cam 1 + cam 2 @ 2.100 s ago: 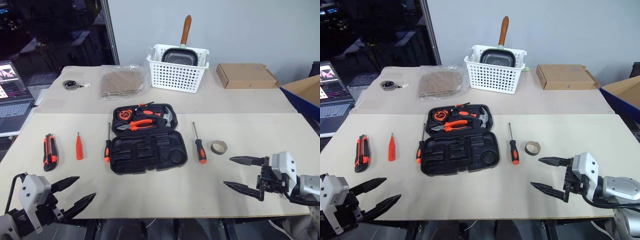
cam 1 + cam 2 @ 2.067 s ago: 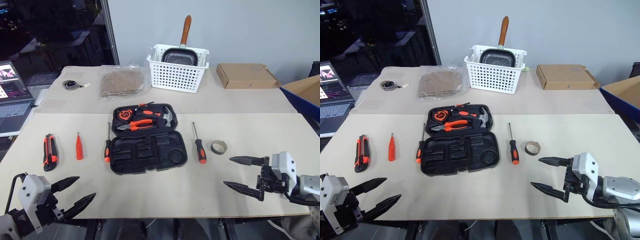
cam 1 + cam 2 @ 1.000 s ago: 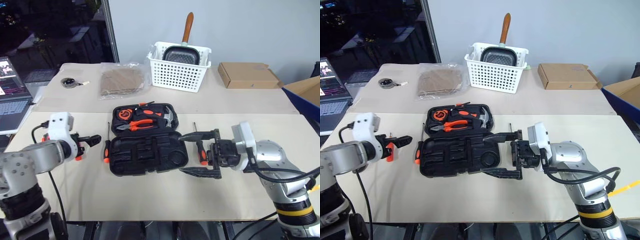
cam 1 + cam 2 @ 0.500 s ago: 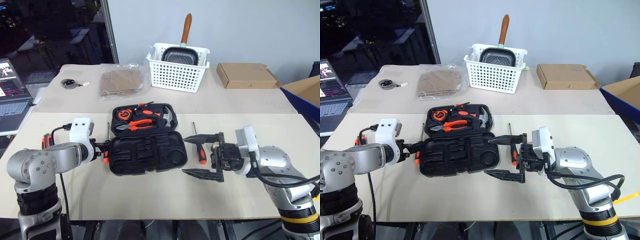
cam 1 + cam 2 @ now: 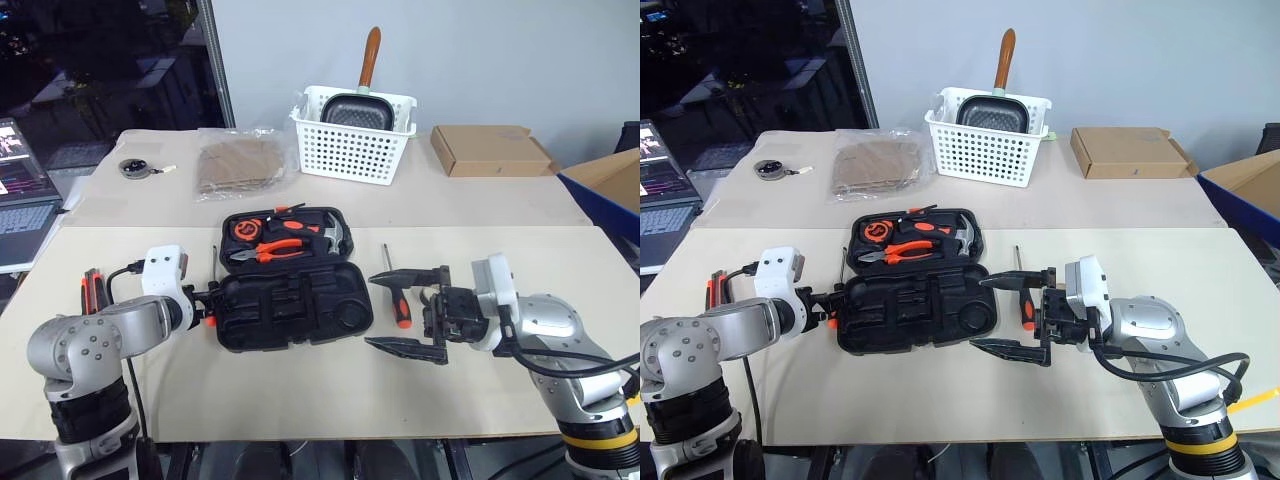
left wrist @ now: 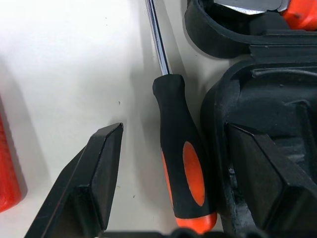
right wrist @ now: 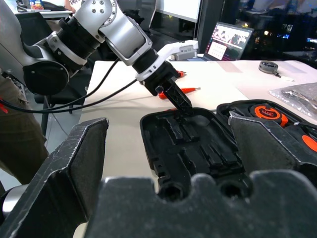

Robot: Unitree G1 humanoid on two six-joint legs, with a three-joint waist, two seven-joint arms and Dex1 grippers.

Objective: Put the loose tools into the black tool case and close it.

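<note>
Pale table with open black tool case, loose screwdrivers, white basket, cardboard box.

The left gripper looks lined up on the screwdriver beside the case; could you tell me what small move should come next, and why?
Probably close the left gripper on the screwdriver. Its fingers are open, one on each side of the orange-black handle, which lies flat on the table against the black tool case, not yet gripped.

The left hand has come down astride the left screwdriver.
</note>
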